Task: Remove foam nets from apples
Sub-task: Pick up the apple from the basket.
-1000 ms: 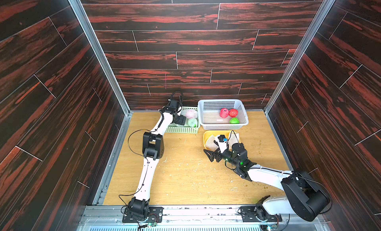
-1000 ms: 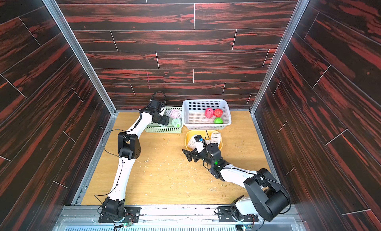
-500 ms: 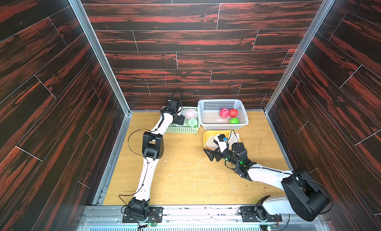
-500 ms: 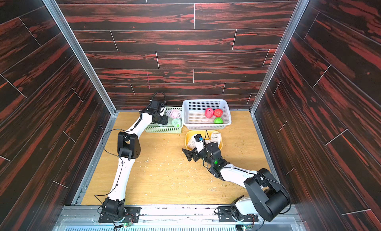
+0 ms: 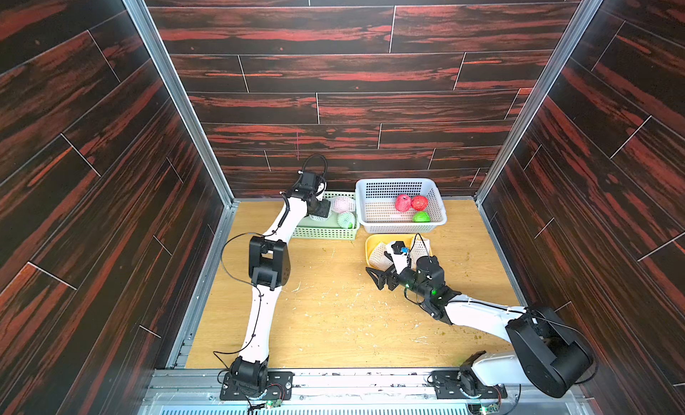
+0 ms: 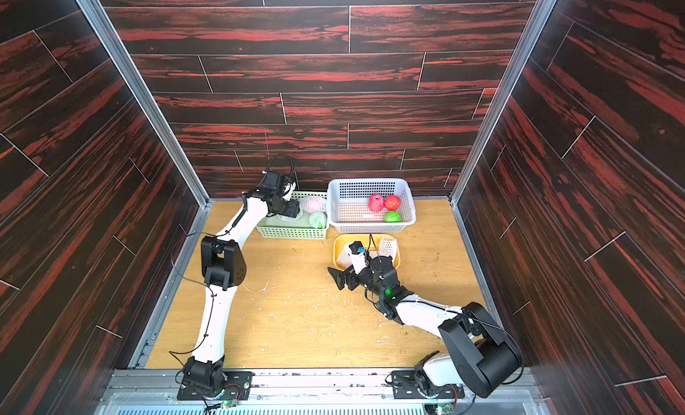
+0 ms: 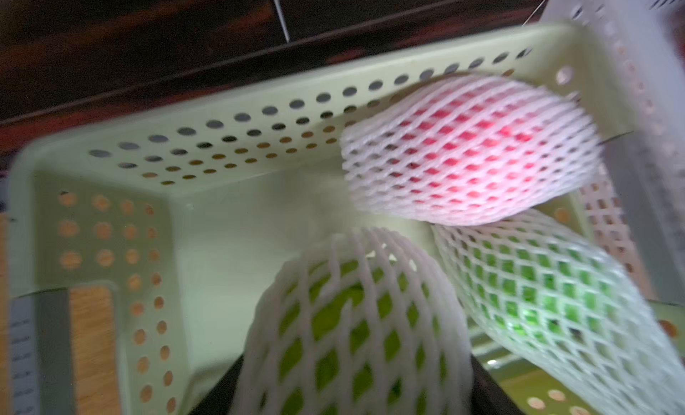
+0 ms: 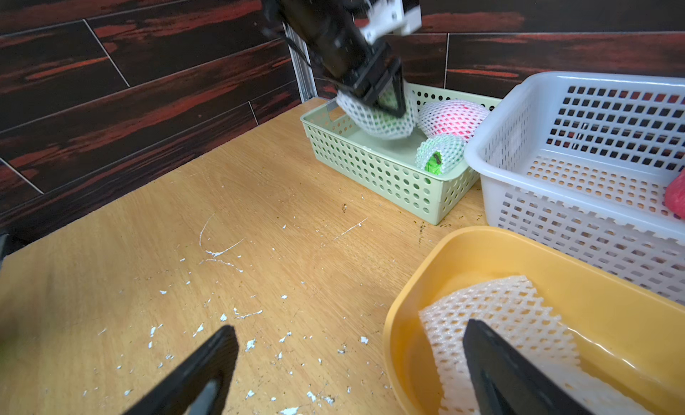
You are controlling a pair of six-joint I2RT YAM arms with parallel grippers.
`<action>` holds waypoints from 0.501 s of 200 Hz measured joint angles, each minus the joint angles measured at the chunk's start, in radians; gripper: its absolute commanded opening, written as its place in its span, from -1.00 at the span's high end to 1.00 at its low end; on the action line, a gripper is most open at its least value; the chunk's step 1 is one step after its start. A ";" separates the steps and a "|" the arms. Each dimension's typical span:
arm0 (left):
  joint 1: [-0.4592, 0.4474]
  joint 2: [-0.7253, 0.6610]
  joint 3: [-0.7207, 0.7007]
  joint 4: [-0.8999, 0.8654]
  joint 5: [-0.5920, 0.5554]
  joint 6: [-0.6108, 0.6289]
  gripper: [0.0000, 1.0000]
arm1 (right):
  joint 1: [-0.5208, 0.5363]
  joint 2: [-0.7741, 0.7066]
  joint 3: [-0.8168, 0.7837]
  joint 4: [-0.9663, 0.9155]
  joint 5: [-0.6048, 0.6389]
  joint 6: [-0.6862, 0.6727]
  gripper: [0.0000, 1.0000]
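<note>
My left gripper (image 8: 374, 105) reaches into the green basket (image 5: 326, 231), shut on a green apple in its white foam net (image 7: 352, 320); dark fingers press both its sides. Beside it lie a netted red apple (image 7: 467, 150) and another netted green apple (image 7: 537, 283). Two bare red apples (image 5: 403, 202) and a bare green apple (image 5: 421, 217) sit in the white basket (image 5: 400, 185). Empty foam nets (image 8: 496, 313) lie in the yellow tub (image 8: 482, 246). My right gripper (image 8: 348, 328) hangs open and empty over the table at the tub's edge.
The three containers crowd the middle of the wooden table (image 5: 333, 320), close to the back wall. White foam crumbs (image 8: 222, 316) litter the tabletop. Dark panel walls enclose the table on three sides.
My left jaws have narrowed onto the netted green apple in the green basket. The right arm has not moved.
</note>
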 measured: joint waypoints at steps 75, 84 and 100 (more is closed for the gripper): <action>-0.026 -0.456 -0.441 -0.057 0.061 -0.077 -0.24 | 0.001 -0.036 -0.043 0.038 0.075 0.000 -0.97; -0.039 -0.521 -0.534 -0.057 0.063 -0.092 -0.25 | 0.002 -0.051 -0.061 0.053 0.099 0.000 -0.97; -0.082 -0.625 -0.683 -0.066 0.067 -0.111 -0.25 | 0.002 -0.078 -0.095 0.086 0.145 0.000 -0.97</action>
